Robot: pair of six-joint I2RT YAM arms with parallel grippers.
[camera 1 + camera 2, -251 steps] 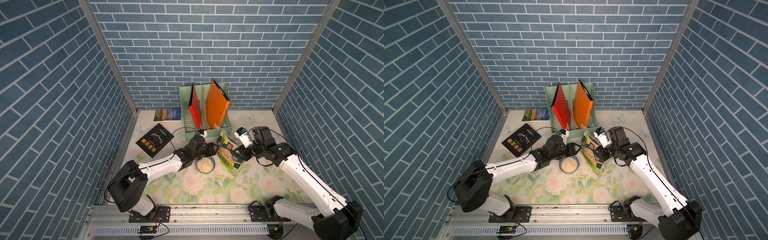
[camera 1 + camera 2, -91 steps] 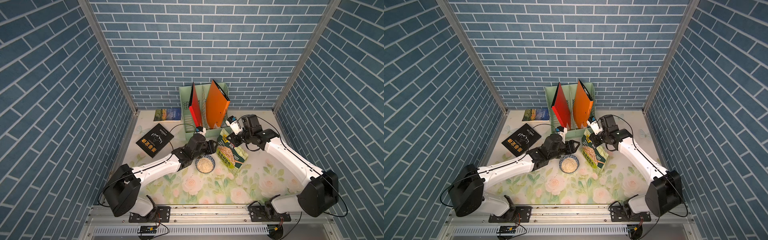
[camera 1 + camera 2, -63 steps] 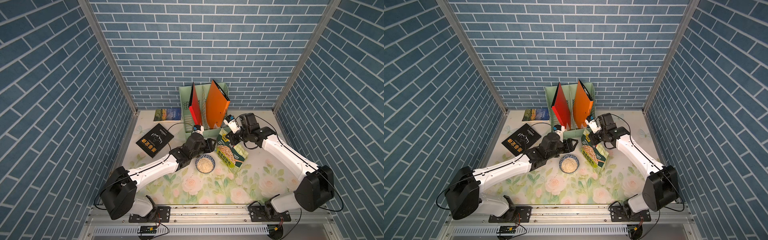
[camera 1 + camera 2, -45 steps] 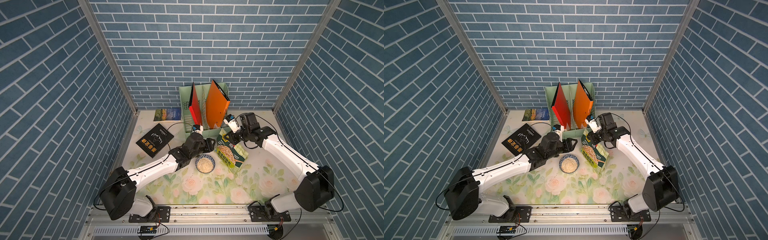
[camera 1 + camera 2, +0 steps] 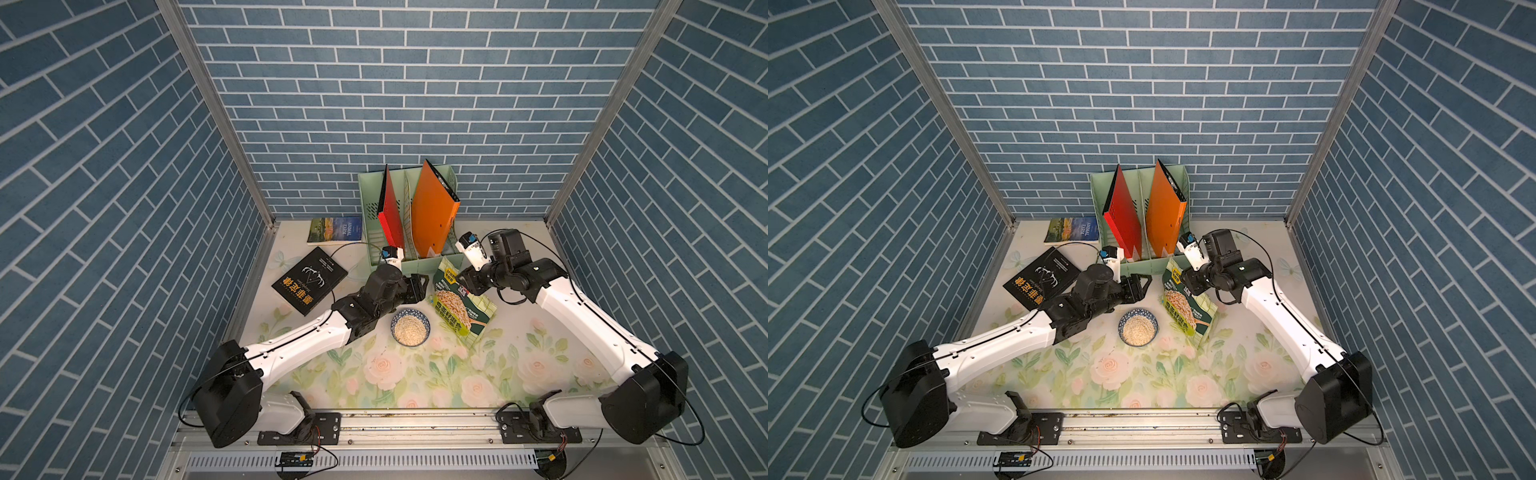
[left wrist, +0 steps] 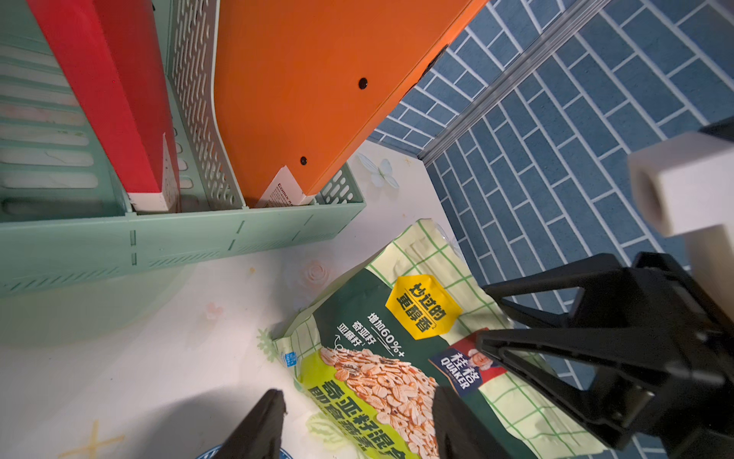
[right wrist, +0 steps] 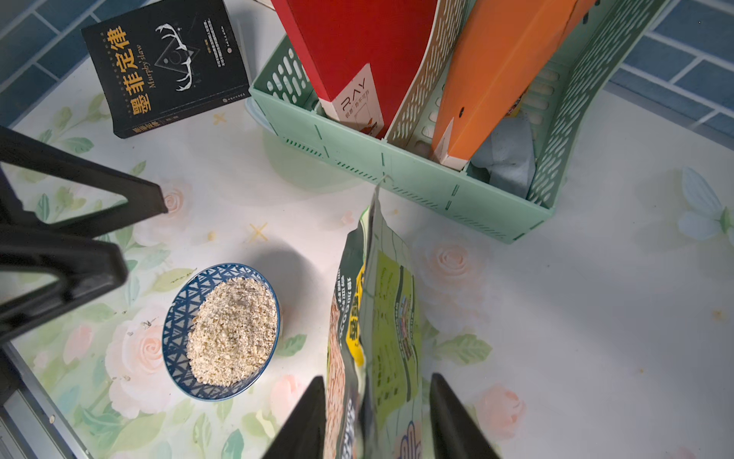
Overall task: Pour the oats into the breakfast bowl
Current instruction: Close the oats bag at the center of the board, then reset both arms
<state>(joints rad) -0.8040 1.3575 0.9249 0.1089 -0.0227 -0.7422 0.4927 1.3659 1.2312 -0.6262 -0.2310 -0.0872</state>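
Oats (image 7: 232, 330) are heaped in the breakfast bowl (image 7: 176, 326), which is set on the surface (image 5: 374, 374) just beside the left end effector (image 6: 357, 393) and near the right end effector (image 7: 375, 421). The left end effector is spread wide and nothing is gripped. The right end effector is parted around the upright pouch (image 5: 457, 307); whether the pouch is touched cannot be told.

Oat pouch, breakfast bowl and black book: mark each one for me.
oat pouch (image 5: 456, 309): in a top view, printed front panel.
breakfast bowl (image 7: 174, 328): right wrist view, patterned outer wall.
black book (image 5: 309, 280): in a top view, front cover.
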